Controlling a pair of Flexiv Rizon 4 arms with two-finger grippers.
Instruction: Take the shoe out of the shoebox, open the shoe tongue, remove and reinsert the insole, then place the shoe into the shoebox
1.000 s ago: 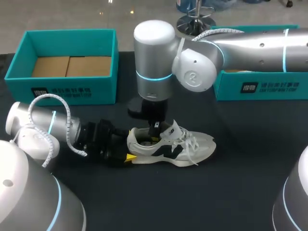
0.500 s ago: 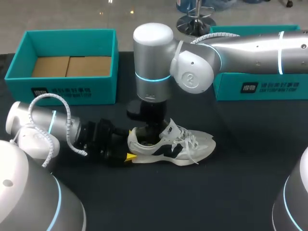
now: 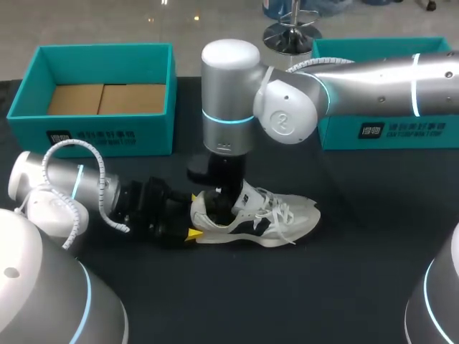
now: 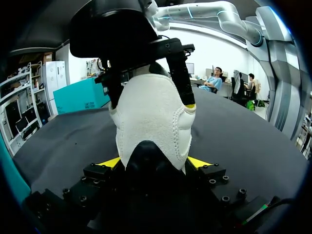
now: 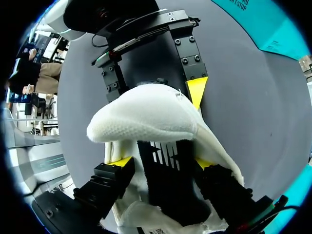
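Note:
A white sneaker (image 3: 276, 218) with dark side panels lies on the black table, toe pointing right. My left gripper (image 3: 195, 221) lies low on the table with its yellow tips on both sides of the heel (image 4: 151, 122), shut on the shoe. From above, my right gripper (image 3: 226, 206) reaches down into the shoe's mouth behind the raised tongue (image 3: 249, 196). In the right wrist view its yellow-tipped fingers (image 5: 120, 162) stand spread apart inside the collar, open, with the dark inside of the shoe between them. The insole cannot be made out on its own.
A teal shoebox (image 3: 93, 132) with a cardboard floor stands at the back left. A second teal box (image 3: 387, 130) stands at the back right, partly behind my right arm. Bare black table lies in front of the shoe.
My right gripper has gone from shut to open and sunk a little deeper into the shoe's mouth. The tongue has tipped slightly towards the heel. The left arm has stayed still.

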